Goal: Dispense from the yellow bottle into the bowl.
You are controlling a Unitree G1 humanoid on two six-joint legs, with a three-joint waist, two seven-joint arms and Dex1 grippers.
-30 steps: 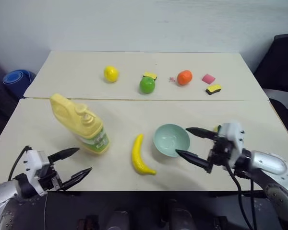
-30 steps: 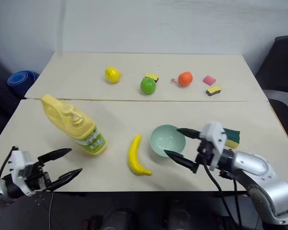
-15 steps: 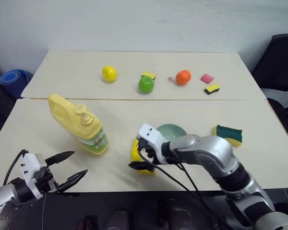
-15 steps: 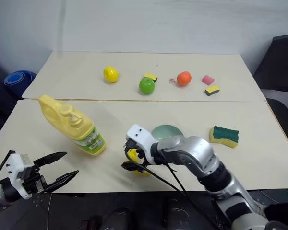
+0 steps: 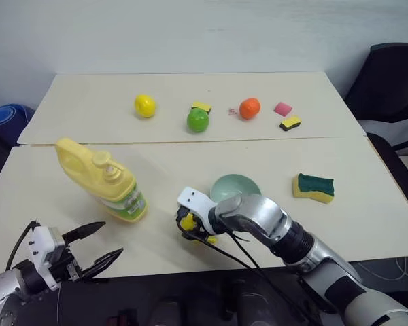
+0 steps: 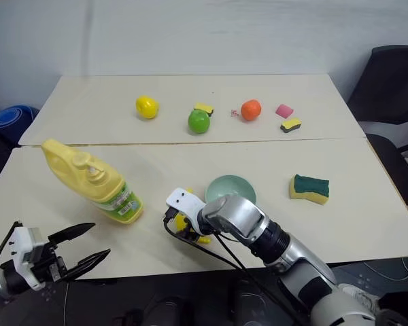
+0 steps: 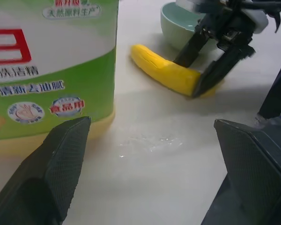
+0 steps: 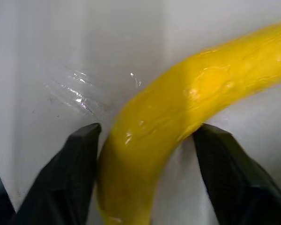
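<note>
Yellow bottle leans at centre left of the table, with the bowl right of it near mid-frame. Right gripper has its fingers on both sides of the banana, not yet closed on it. Left gripper, lower left, holds its fingers spread apart and empty.

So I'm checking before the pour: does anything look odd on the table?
Yes: the right gripper straddles the banana beside the bowl, not the yellow bottle, which stands untouched.
</note>
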